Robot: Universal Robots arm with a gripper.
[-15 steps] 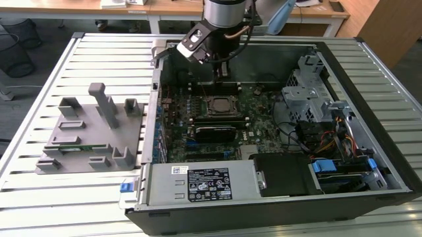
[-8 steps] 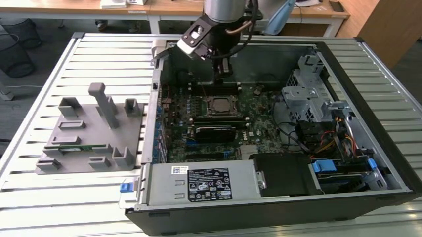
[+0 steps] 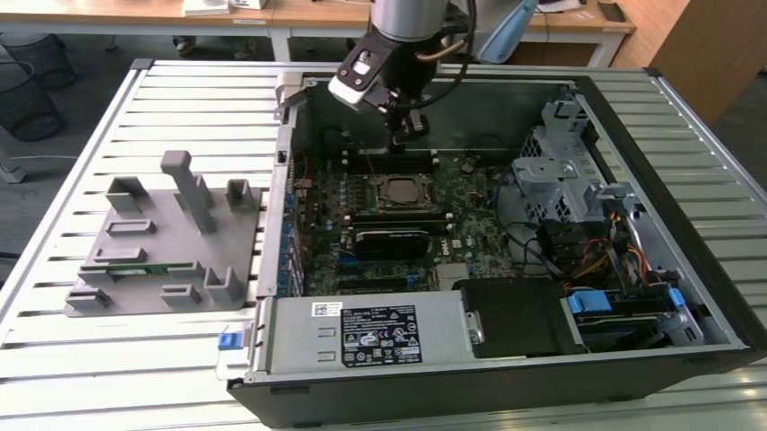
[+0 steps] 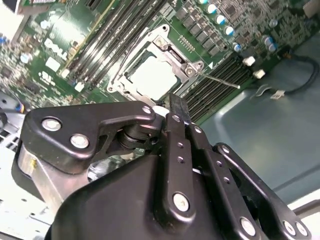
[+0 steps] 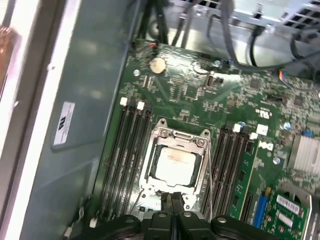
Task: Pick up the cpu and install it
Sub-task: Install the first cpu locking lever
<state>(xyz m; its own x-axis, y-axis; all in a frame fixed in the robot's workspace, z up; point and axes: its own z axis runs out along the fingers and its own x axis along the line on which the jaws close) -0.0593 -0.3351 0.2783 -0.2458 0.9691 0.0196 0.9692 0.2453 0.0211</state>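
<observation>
Gripper (image 5: 172,202) up close: we see its fingers pinched together on nothing, hanging just above the edge of the socket (image 5: 149,160). Just beyond, the cpu (image 5: 173,159) lies flat inside that socket's metal frame, silvery top up, on the motherboard (image 5: 200,90) within the open computer case (image 3: 671,269). So we judge the placing done; whether the frame is latched, we cannot tell. Farther off, a grey fixture (image 3: 132,233) sits on the slatted table (image 3: 120,359).

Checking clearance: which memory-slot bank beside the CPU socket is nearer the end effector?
The bank between socket and case wall, beneath the end effector; the other bank lies beyond.
</observation>
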